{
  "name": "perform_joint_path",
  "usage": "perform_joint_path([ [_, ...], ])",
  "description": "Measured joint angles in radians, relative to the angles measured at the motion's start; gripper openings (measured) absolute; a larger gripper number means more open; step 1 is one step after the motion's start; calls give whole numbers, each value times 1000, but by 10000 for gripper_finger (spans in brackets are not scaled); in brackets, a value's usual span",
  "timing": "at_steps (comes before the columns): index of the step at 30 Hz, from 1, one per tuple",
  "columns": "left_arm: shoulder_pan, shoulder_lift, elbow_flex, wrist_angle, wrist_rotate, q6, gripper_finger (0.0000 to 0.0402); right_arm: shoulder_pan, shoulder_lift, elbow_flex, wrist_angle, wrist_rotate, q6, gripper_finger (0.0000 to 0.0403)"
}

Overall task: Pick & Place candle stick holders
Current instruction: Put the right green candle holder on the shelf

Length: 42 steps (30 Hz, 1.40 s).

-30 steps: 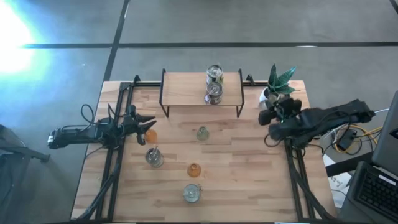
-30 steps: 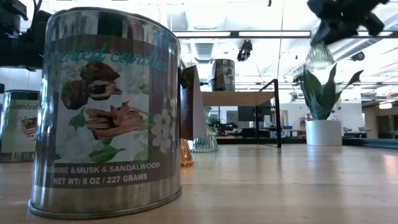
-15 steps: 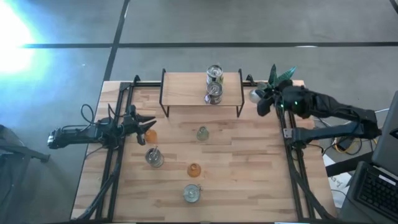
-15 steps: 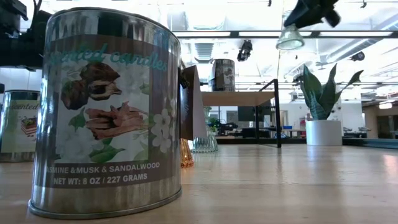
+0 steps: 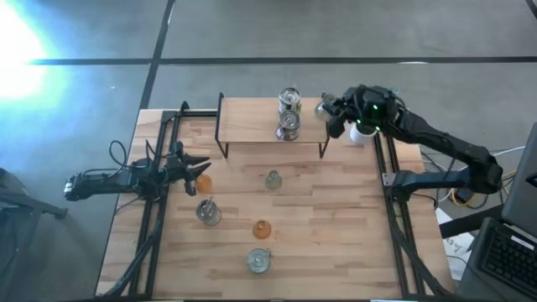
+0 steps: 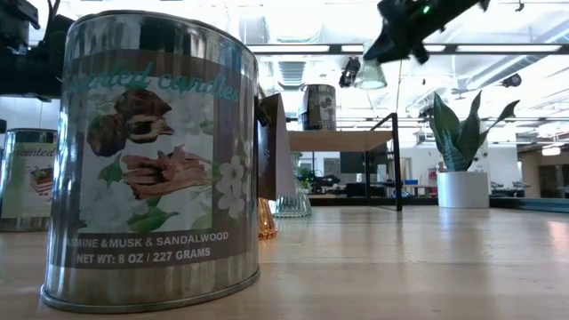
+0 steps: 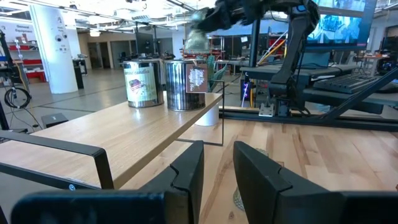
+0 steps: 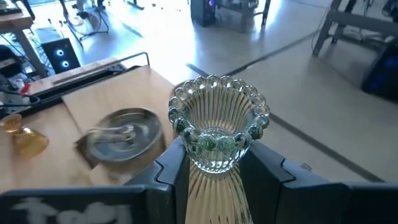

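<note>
Sitting between the right claw (image 8: 214,171) fingers: a clear holder (image 8: 217,127).

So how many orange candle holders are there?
2. One orange holder sits by the left end effector; the other orange holder stands mid-table, toward the front edge. None seem hidden.

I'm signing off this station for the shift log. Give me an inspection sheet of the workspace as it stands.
Surface: wooden table with a raised shelf at the back.
Job's things: three holders loose on the table: green holder, two orange holders; a fourth, the carried clear holder, is in the air.
Clutter: two candle tins on the shelf, two on the table; potted plant.
Claws: right claw shut on the carried clear holder by the shelf's right end; left claw at the table's left edge.
Cables: bundle off the right side.
Surroundings: open workshop, nobody seen.
</note>
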State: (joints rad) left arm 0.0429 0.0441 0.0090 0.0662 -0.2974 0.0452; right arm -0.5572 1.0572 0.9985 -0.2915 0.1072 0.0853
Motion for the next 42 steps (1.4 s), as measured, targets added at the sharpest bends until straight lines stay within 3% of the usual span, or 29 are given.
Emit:
perform_joint_path([
  [17,0,0,0,0,0,0,92,-161,280,10,257,-153,-18,104],
  [27,0,0,0,0,0,0,92,-205,352,10,284,-214,-2,104],
  [42,0,0,0,0,0,0,92,-233,403,0,282,-217,-8,104],
])
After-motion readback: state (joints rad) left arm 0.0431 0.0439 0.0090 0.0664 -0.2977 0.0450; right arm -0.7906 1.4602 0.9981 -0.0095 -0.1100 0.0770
